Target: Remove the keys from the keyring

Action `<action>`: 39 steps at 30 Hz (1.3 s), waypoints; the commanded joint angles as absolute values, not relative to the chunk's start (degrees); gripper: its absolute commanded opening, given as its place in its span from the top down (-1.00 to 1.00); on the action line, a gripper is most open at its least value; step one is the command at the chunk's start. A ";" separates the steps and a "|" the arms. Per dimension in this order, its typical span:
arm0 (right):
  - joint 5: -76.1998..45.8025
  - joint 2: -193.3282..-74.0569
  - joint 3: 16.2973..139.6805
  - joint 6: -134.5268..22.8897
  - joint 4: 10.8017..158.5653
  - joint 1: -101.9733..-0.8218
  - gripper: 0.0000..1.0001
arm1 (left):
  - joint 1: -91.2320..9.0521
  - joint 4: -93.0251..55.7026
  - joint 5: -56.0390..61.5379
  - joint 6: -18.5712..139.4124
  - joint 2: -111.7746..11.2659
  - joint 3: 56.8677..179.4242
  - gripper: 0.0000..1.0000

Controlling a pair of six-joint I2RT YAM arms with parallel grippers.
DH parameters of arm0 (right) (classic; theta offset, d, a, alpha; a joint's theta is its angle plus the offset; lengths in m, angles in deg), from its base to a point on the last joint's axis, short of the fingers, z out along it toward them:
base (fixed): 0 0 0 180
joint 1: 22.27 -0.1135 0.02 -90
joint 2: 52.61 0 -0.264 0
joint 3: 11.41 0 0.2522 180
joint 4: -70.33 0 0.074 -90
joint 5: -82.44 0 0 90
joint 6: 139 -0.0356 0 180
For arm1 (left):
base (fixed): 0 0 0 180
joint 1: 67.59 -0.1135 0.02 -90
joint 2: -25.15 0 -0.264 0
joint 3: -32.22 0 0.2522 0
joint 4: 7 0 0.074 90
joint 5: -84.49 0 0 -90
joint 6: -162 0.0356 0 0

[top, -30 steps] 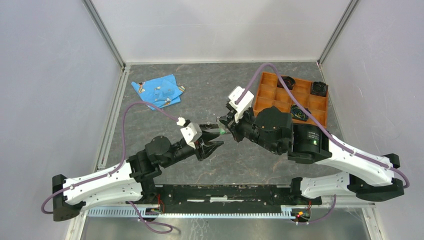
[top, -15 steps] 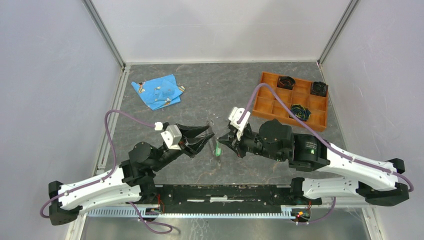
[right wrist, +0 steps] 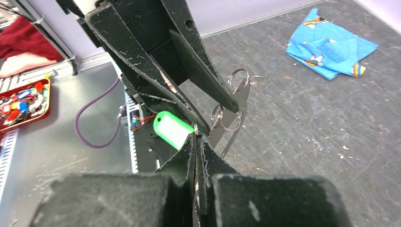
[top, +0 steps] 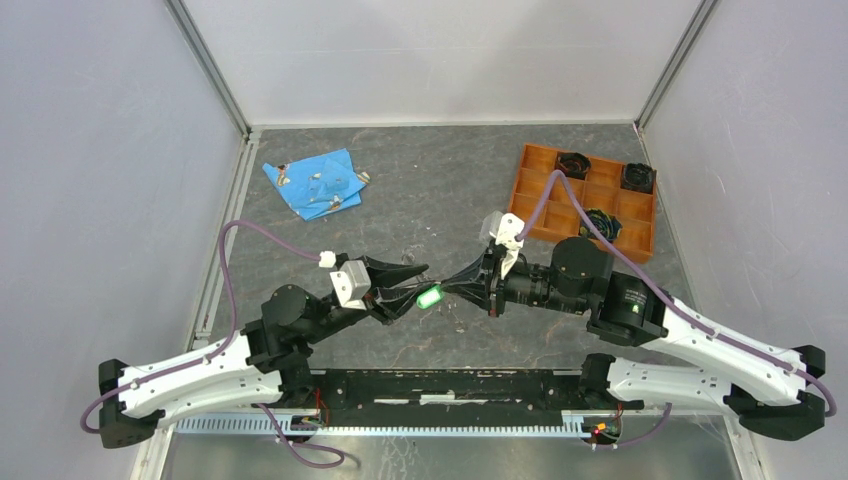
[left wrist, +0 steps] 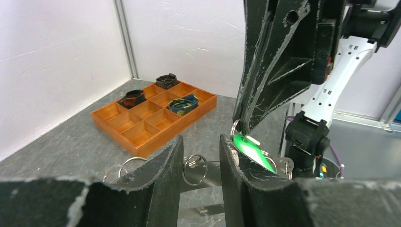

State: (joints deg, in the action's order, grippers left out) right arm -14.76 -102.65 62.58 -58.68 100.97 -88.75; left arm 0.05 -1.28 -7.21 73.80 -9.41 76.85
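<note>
Bright green-headed key [right wrist: 172, 130] hangs tilted at the closed jaw tips of the right gripper [right wrist: 196, 135]. Small split rings [right wrist: 222, 117] and the flat grey keyring [right wrist: 236, 108] sit between the left gripper's [left wrist: 201, 142] parted jaws.

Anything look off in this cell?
Two things. The blue cloth at far left lies rumpled, small coloured figures printed on it. Black jaws of the left gripper and right gripper are scuffed whitish along their edges.
</note>
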 commanded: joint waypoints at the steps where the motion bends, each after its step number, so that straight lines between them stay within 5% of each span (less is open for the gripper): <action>1: -23.29 -101.49 61.26 -60.43 93.73 -86.97 0.99 | 0.44 0.24 -2.52 74.55 -8.70 76.65 0.19; 39: -27.32 -101.11 56.67 -59.82 87.30 -82.52 0.99 | 0.52 -15.58 5.16 74.11 -5.83 84.00 0.18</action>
State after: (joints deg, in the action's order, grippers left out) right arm -27.98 -101.32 56.81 -59.24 91.36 -82.85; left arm 0.07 -15.14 2.43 73.76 -5.48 81.53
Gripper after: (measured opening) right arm 0.009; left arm 0.413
